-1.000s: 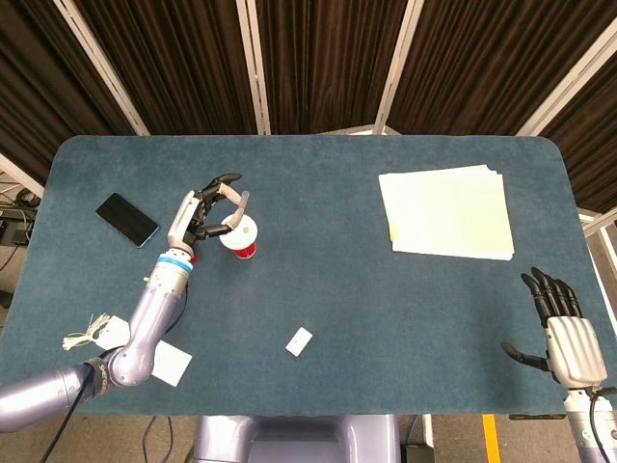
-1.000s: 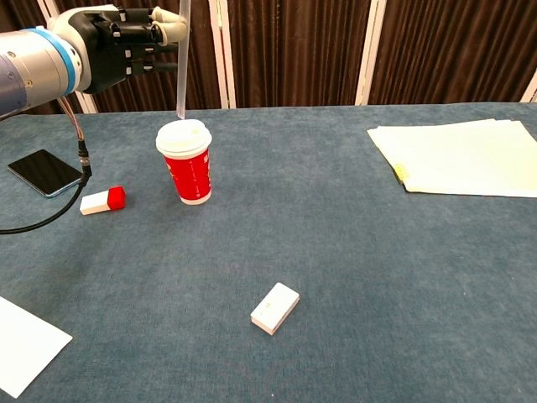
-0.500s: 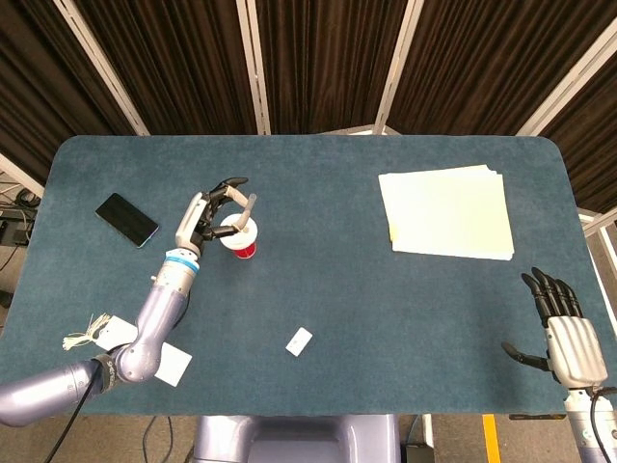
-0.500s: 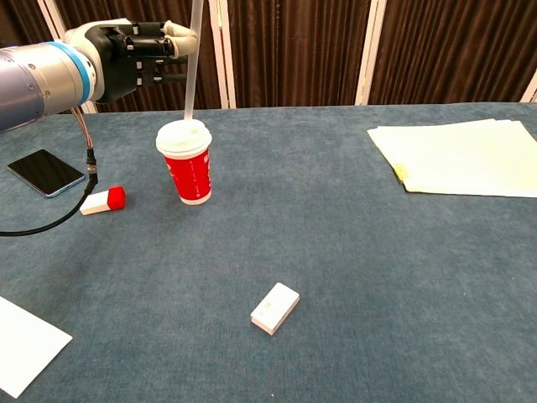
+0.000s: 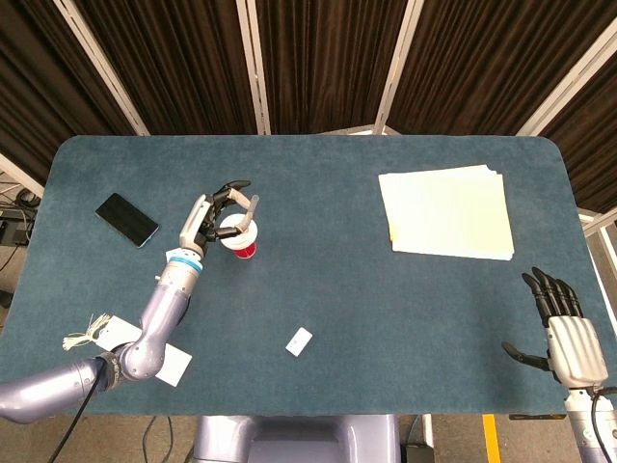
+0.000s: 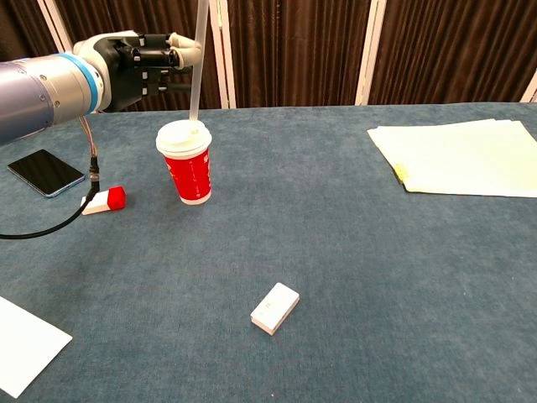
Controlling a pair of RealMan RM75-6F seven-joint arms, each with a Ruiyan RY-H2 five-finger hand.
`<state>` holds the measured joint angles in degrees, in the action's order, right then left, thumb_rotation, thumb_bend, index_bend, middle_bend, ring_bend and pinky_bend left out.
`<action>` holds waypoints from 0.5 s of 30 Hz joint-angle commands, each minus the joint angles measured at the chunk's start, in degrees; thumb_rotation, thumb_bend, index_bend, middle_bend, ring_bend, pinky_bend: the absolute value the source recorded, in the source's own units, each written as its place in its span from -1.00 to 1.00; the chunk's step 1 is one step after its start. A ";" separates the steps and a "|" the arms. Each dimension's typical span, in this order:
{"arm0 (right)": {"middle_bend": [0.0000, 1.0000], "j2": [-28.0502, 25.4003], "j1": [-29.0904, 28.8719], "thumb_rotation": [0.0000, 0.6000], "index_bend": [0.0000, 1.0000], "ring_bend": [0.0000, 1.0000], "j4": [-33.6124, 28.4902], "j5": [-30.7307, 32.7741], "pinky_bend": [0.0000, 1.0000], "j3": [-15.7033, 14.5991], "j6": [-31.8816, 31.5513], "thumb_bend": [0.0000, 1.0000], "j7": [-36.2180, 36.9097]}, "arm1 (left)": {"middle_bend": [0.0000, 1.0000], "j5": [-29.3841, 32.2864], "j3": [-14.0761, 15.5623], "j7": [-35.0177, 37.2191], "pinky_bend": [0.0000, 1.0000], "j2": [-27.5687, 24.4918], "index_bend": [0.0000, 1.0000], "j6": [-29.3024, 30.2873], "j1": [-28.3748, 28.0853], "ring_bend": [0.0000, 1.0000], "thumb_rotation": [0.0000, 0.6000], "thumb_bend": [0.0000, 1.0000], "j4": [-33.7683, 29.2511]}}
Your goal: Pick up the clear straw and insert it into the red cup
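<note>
The red cup (image 6: 189,172) with a white lid (image 5: 238,231) stands upright on the left half of the blue table. My left hand (image 6: 138,65) (image 5: 214,212) hovers just above and left of the cup, pinching the clear straw (image 6: 198,59). The straw stands nearly upright, and its lower end is at the lid's far edge, right of centre. My right hand (image 5: 569,333) hovers by the table's near right corner, fingers spread, holding nothing; the chest view does not show it.
A black phone (image 5: 126,219) lies at the far left. A small white and red block (image 6: 104,200) sits left of the cup. A white rectangular block (image 6: 274,307) lies near the front middle. A paper stack (image 5: 446,211) occupies the far right; white paper (image 6: 25,346) lies front left.
My left hand has shifted right and come down with the straw, bringing the straw's lower end down to the lid's far edge, right of centre. The right hand stayed still.
</note>
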<state>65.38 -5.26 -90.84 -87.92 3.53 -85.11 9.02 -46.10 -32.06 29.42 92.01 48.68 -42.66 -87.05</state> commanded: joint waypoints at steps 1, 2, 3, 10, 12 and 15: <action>-1.00 0.03 0.02 1.00 -1.00 -1.00 -0.02 -0.03 -1.00 0.00 -0.05 -0.75 -0.06 | -0.66 0.43 0.29 0.20 -0.73 0.09 0.16 -0.59 0.07 -0.84 1.00 -0.12 0.72; -1.00 0.04 0.02 1.00 -1.00 -1.00 -0.02 -0.03 -1.00 -0.01 -0.05 -0.75 -0.07 | -0.66 0.42 0.38 0.25 -0.73 0.07 0.16 -0.80 0.08 -0.84 1.00 -0.12 0.85; -1.00 0.04 0.03 1.00 -1.00 -1.00 -0.01 -0.02 -1.00 -0.01 -0.06 -0.75 -0.09 | -0.66 0.38 0.55 0.25 -0.73 0.03 0.16 -1.06 0.10 -0.84 1.00 -0.12 1.06; -1.00 0.02 0.02 1.00 -1.00 -1.00 -0.09 0.14 -1.00 0.01 0.06 -0.75 -0.05 | -0.77 -0.69 1.29 0.39 -0.95 0.06 0.00 -1.92 0.16 -1.00 1.00 -0.24 2.21; -1.00 -0.02 0.02 1.00 -1.00 -1.00 -0.10 0.11 -1.00 -0.01 0.07 -0.75 -0.03 | -0.83 -0.96 1.46 0.36 -0.99 -0.05 -0.09 -2.18 0.18 -1.00 1.00 -0.29 2.26; -1.00 -0.01 0.03 1.00 -1.00 -1.00 -0.12 0.05 -1.00 -0.02 0.03 -0.75 -0.10 | -0.89 -1.04 1.46 0.38 -1.00 -0.16 -0.22 -2.10 0.26 -1.00 1.00 -0.35 2.15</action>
<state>65.37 -5.23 -90.96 -87.87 3.50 -85.08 8.92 -47.13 -30.57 29.79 91.86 46.50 -42.42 -84.87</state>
